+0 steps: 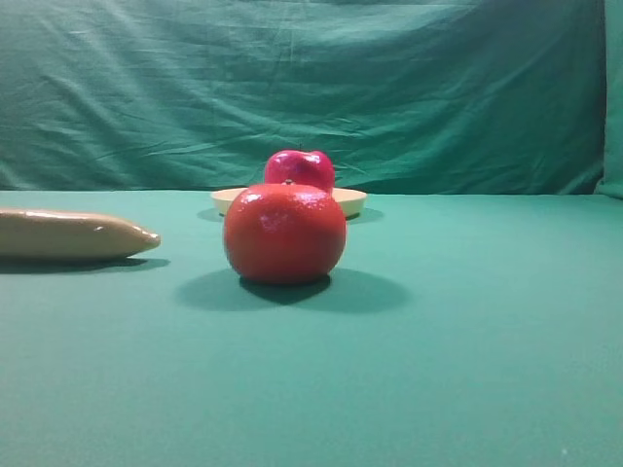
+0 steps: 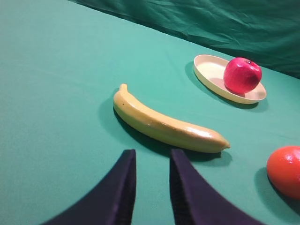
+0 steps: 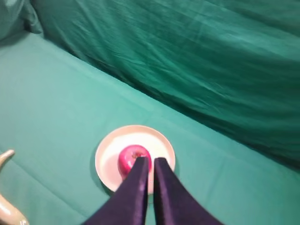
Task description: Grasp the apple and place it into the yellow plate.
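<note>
The apple (image 3: 133, 158) already sat in the yellow plate (image 3: 115, 150), just beyond the right pincer (image 3: 150, 164), whose jaws were closed and empty above it. The left pincer (image 2: 152, 161) hung well apart, slightly parted, near the banana (image 2: 166, 124).

Apple (image 3: 132, 157) resting in yellow plate (image 3: 154, 138), right gripper (image 3: 151, 161) above with jaws closed, empty, green cloth (image 3: 56, 108) below

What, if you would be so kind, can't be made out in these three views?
- Exterior high: the red fruit hides much of the yellow plate and the apple's lower part; the left edge cuts the banana.
- Right wrist: the right hand covers part of the apple.
- Left wrist: the right edge crops the red fruit.
</note>
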Controlling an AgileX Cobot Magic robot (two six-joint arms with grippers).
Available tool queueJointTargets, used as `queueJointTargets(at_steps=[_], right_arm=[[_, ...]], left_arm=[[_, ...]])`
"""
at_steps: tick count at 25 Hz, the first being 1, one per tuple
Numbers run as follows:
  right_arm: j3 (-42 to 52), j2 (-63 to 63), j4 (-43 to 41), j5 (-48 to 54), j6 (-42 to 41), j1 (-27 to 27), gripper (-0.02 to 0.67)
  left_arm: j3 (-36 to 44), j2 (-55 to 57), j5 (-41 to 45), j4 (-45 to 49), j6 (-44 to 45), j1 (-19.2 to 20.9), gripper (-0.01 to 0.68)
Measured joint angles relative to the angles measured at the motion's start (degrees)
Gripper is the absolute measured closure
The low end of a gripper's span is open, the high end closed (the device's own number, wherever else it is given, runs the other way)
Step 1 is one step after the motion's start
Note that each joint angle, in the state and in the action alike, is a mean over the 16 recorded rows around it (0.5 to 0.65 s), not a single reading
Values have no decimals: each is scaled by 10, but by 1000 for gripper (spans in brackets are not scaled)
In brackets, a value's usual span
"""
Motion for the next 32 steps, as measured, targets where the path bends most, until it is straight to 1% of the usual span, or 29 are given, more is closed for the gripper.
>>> queueJointTargets(at_steps=[4, 8, 12, 16, 20, 25, 32], right_arm=[[121, -112, -7, -40, 10, 0, 649], [216, -220, -9, -64, 17, 0, 649], [274, -313, -14, -56, 23, 0, 649], [305, -380, -21, -30, 29, 0, 649], [325, -422, -33, -3, 36, 0, 649], [358, -441, -51, 14, 51, -4, 649], [439, -453, -70, -33, 71, -34, 649]], left_arm=[[0, 0, 0, 0, 0, 0, 516], [0, 0, 0, 0, 0, 0, 516], [0, 0, 0, 0, 0, 0, 516], [0, 0, 0, 0, 0, 0, 516], [0, 0, 0, 0, 0, 0, 516], [0, 0, 0, 0, 0, 0, 516], [0, 0, 0, 0, 0, 0, 516]])
